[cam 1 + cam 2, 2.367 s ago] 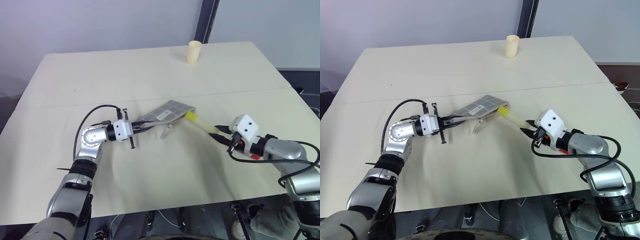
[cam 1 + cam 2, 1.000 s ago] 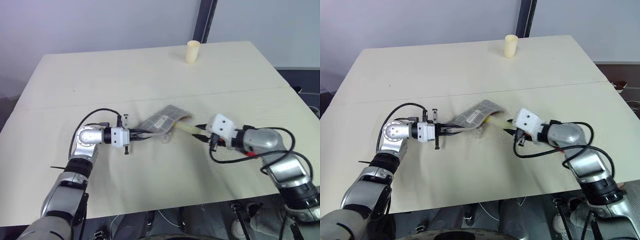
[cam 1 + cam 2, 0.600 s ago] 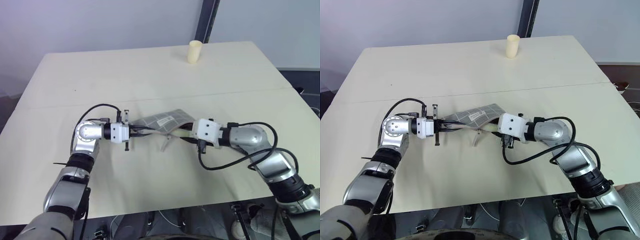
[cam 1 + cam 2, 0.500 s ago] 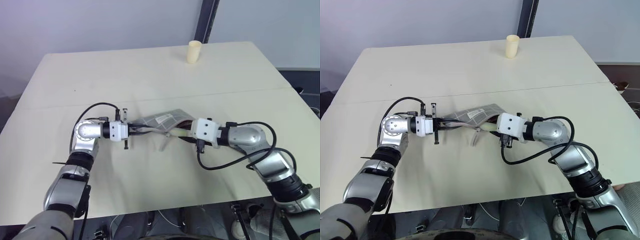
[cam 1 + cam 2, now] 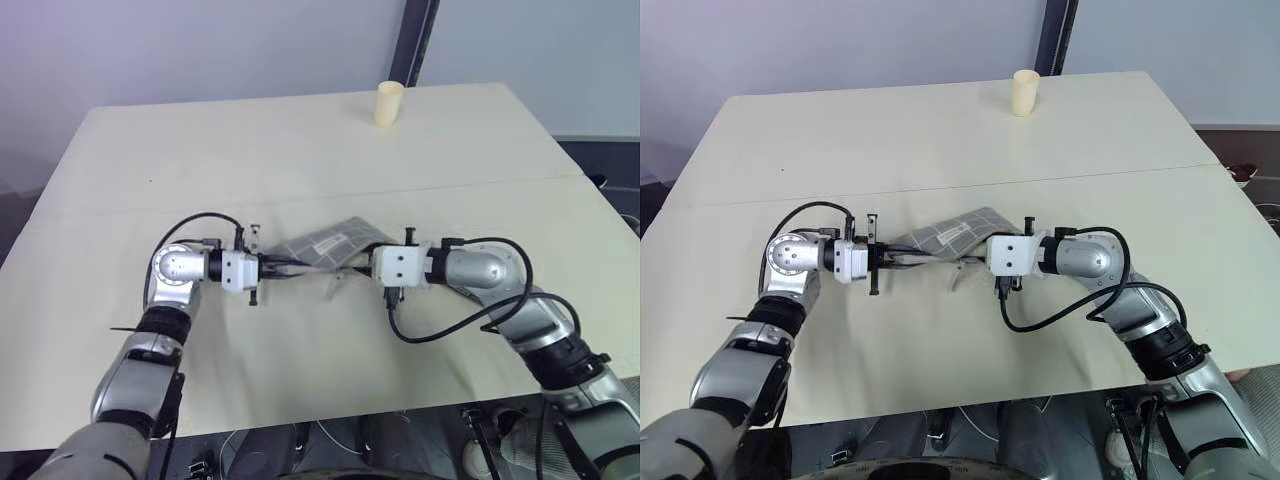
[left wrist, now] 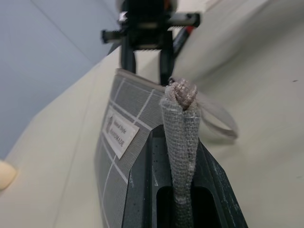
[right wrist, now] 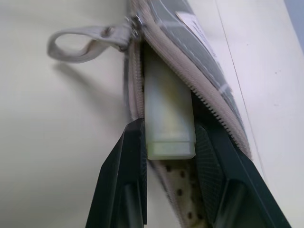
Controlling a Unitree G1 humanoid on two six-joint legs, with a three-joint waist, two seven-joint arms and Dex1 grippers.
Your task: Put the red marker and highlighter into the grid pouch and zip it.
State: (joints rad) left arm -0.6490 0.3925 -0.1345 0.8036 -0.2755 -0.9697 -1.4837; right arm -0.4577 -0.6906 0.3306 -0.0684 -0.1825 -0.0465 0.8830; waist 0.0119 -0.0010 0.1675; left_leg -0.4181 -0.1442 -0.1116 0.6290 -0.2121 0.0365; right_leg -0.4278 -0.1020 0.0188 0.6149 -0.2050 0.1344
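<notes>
My right gripper (image 7: 168, 142), clamped on the highlighter (image 7: 167, 118), holds it partway inside the open grid pouch (image 5: 330, 245) at mid-table, while my left gripper (image 6: 173, 137) is closed tight on the pouch's far end.

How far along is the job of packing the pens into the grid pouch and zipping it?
Partly done. In hand: the right pincer grips the highlighter, its front end already inside the open zipper mouth of the grid pouch, while the left pincer pinches the pouch's fabric edge to steady it. Left: pushing the highlighter fully in, packing the red marker, then zipping. The red marker is still on the table.
</notes>
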